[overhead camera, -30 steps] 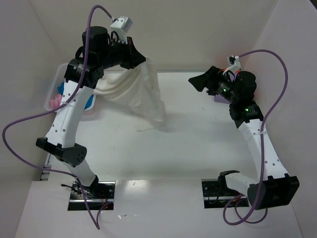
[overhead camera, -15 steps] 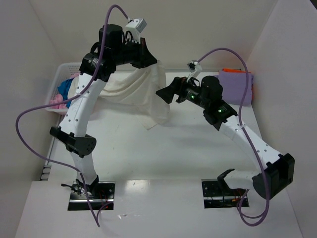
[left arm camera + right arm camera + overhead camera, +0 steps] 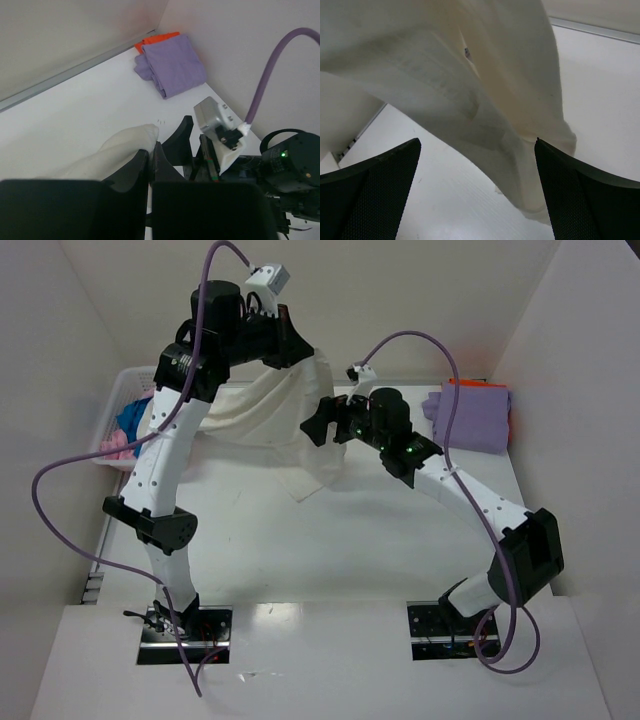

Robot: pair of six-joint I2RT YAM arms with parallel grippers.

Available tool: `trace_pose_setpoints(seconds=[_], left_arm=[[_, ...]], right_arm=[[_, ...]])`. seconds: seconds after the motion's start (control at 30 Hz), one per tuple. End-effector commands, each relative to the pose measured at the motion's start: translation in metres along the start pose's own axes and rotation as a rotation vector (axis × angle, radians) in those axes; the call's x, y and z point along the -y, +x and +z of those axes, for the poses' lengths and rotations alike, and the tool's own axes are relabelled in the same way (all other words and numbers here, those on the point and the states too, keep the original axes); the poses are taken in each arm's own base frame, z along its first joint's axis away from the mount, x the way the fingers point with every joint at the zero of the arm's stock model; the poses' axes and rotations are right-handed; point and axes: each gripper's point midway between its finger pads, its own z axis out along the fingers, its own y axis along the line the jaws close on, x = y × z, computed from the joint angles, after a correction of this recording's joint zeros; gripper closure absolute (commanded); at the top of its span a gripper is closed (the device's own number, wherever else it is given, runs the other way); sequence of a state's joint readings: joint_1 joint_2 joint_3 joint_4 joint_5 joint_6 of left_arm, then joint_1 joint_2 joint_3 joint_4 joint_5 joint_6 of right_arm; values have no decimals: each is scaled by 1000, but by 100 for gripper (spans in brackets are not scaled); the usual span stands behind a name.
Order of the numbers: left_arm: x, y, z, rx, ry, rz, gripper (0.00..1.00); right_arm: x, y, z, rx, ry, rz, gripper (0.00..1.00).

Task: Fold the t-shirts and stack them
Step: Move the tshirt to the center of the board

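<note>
Top view: the left gripper (image 3: 305,355), raised in the upper centre of the frame, is pinching the top edge of the cream-white t-shirt (image 3: 268,415), its jaws pressed together on the cloth. The shirt is hanging from that grip in a loose drape. Its left part is trailing toward the white lattice basket (image 3: 112,400) at the left edge, and its lower corner is resting on the white table (image 3: 350,530). In the basket, a blue t-shirt (image 3: 130,420) and a pink t-shirt (image 3: 113,446) are lying crumpled together.

The right gripper (image 3: 320,424) is hovering just beside the right edge of the hanging shirt with its jaws spread wide and nothing between them. At the upper right of the frame, a folded lavender t-shirt (image 3: 470,418) is lying on an orange t-shirt (image 3: 478,383), of which only a thin edge is showing.

Left wrist view: the closed left gripper (image 3: 150,156) is holding a fold of the cream-white t-shirt (image 3: 125,147) at the lower centre. The lavender t-shirt (image 3: 172,65) and the orange t-shirt (image 3: 156,39) are lying stacked in the far corner at the top of the frame.

Right wrist view: the wide-open right gripper (image 3: 476,145) is facing the cream-white t-shirt (image 3: 485,75), which is filling the upper frame. The two fingers (image 3: 370,192) are framing the cloth without touching it.
</note>
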State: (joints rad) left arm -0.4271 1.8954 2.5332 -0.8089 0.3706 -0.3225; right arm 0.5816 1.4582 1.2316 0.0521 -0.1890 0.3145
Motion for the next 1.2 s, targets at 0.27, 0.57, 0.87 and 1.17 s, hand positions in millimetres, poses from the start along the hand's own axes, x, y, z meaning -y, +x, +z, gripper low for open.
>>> trace_pose_setpoints(seconds=[0.27,0.57,0.87,1.17], left_arm=[[16,-36,-17,117,14,22,100],[-34,-76,-37,250,-170,29,100],[-53,-116,-52,408,-300,90,100],[-50,-157,-95,579,-399,131,100]], right_arm=[[21,34,24,-19,40,-42,39],[48,-71,-64,208,276,-82,100],[52,-137,-156,353,398,-125,100],[43,-166,-197,411,377,-122,100]])
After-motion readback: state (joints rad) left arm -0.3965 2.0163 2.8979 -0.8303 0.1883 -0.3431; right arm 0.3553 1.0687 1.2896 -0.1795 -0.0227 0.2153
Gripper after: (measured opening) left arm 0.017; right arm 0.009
